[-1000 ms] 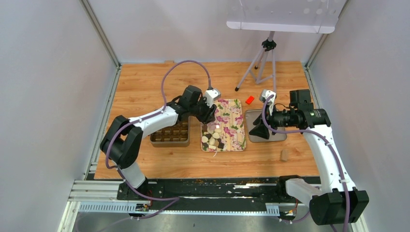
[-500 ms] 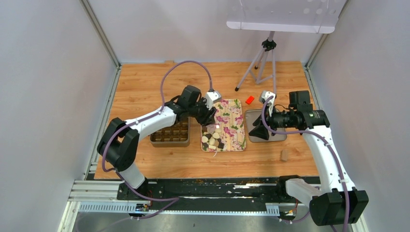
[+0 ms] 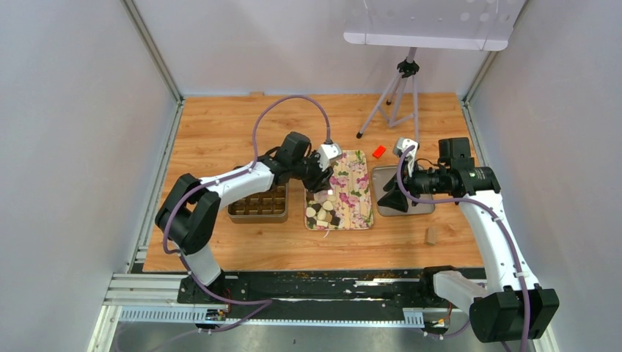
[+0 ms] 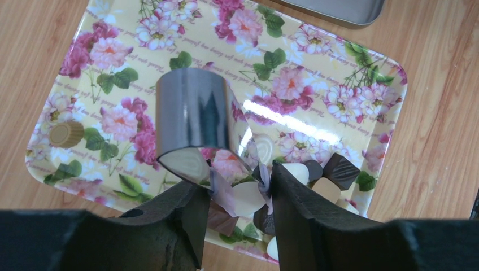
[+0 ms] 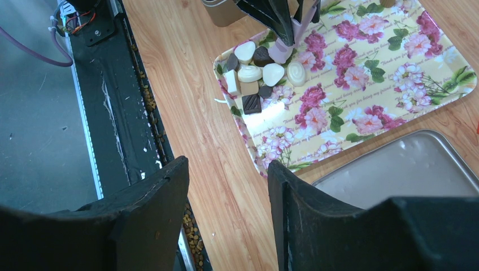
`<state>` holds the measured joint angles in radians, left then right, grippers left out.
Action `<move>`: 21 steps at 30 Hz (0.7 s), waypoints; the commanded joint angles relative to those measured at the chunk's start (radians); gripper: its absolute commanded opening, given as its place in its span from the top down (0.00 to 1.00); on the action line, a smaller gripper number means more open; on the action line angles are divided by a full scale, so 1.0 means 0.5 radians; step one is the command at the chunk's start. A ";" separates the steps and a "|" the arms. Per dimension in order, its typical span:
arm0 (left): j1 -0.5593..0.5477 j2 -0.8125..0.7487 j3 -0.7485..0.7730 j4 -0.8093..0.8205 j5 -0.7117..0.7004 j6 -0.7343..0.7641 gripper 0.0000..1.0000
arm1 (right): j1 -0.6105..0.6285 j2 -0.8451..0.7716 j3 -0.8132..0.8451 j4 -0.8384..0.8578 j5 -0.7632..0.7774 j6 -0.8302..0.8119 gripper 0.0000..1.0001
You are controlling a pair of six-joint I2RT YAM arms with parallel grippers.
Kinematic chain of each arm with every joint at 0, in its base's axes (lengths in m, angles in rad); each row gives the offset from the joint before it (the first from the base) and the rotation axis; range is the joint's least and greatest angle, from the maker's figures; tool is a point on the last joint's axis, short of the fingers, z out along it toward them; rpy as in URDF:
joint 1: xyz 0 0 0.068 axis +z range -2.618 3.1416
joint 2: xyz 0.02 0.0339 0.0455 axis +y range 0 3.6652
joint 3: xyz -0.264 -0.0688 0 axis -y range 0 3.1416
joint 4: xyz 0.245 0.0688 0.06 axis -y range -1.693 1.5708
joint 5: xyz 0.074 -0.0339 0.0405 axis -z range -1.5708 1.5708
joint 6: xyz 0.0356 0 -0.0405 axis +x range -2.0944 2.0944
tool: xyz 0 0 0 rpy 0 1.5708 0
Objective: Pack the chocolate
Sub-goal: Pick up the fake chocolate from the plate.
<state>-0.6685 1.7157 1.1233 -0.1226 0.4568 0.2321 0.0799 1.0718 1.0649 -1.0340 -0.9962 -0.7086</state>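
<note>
We have eased our left gripper (image 4: pixel 237 191) across the tray (image 4: pixel 316 73) onto the chocolate (image 5: pixel 252 72), jaws around a pair of tongs, tips at a cream piece (image 4: pixel 247 200) for the next pick, hold unclear.

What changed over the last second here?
The left gripper slid slightly right over the floral tray, its fingers around a pair of tongs, the tips at a cream piece of the chocolate; whether they grip it is unclear. The right gripper, open, the pile and the compartment box stayed put.
</note>
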 commanded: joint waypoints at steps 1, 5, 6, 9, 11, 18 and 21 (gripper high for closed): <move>-0.005 -0.032 0.010 -0.064 0.028 0.148 0.55 | 0.000 -0.008 0.019 0.047 -0.048 -0.037 0.47; -0.004 -0.108 -0.022 -0.042 0.043 0.147 0.59 | 0.000 0.002 0.014 0.055 -0.056 -0.037 0.47; -0.004 -0.136 -0.044 -0.016 0.057 0.145 0.59 | 0.000 0.004 0.016 0.055 -0.055 -0.038 0.47; -0.004 -0.241 -0.149 0.152 0.138 0.104 0.58 | 0.000 0.011 0.021 0.057 -0.052 -0.037 0.47; -0.005 -0.308 -0.272 0.364 0.194 0.022 0.56 | 0.000 0.018 0.021 0.062 -0.054 -0.034 0.47; -0.008 -0.307 -0.349 0.818 0.275 -0.306 0.54 | 0.000 0.018 0.026 0.061 -0.046 -0.026 0.47; -0.015 -0.248 -0.302 0.844 0.240 -0.333 0.52 | 0.000 0.006 0.008 0.064 -0.046 -0.016 0.47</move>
<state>-0.6682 1.5852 0.9405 0.1604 0.5613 0.1341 0.0799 1.0805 1.0649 -1.0321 -0.9962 -0.7086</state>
